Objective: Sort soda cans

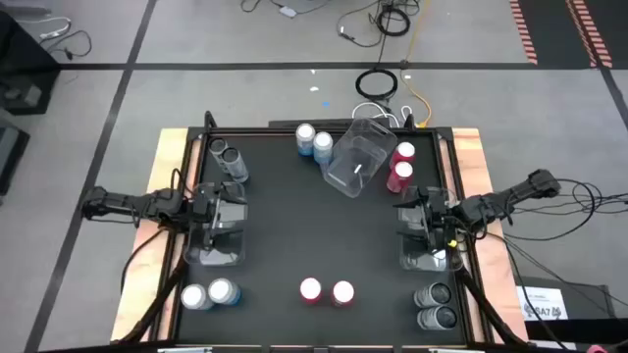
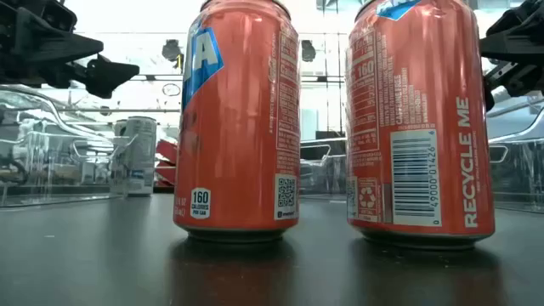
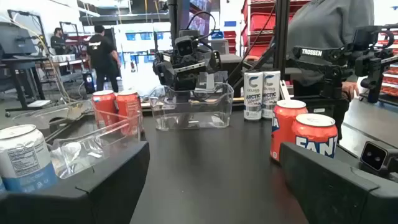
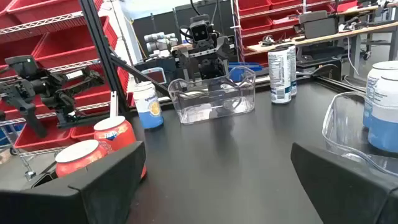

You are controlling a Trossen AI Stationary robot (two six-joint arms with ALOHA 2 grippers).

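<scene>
Sorting not yet begun. Soda cans point(image 1: 327, 291) standing in colour pairs around tipped clear bin point(image 1: 354, 159). Left gripper point(image 1: 228, 213) and right gripper point(image 1: 416, 221) waiting wide-fingered, flanking that bin. Advising upright mid-can grasp, avoiding neighbouring can.

The black table top point(image 1: 294, 235) carries paired soda cans point(image 1: 327, 291) along its edges and three clear plastic bins point(image 1: 355, 157).
</scene>
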